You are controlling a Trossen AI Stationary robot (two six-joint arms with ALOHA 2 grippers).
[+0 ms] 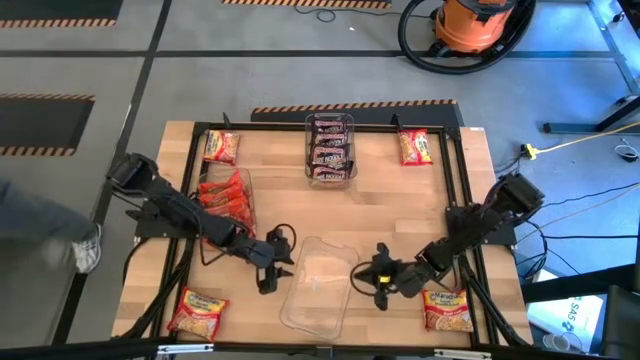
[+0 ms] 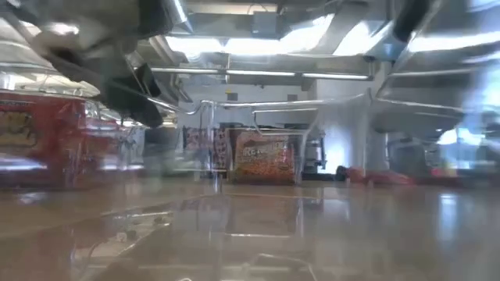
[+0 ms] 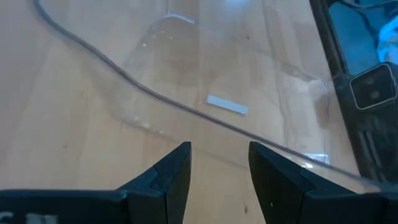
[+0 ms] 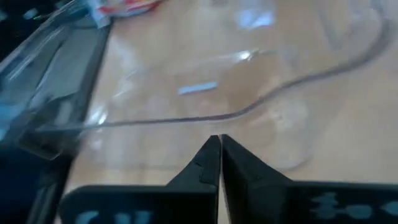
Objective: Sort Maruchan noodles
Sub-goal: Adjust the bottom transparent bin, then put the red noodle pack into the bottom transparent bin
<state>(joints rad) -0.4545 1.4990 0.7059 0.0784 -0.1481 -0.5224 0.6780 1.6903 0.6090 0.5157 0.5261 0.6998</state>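
On the wooden desk (image 1: 400, 215), going left to right in the high view: a red-and-yellow noodle packet (image 1: 197, 312) lies at lower left, another (image 1: 221, 147) at upper left, and a clear bin of orange-red packets (image 1: 228, 199) stands left of centre. The left claw (image 1: 268, 280) hovers just left of an empty clear bin (image 1: 316, 283), fingers parted, holding nothing. A clear bin of dark brown packets (image 1: 330, 148) sits at top centre. The right claw (image 1: 382, 290), fingers pressed together and empty, is just right of the empty bin. Further packets lie at upper right (image 1: 415, 147) and lower right (image 1: 447, 309).
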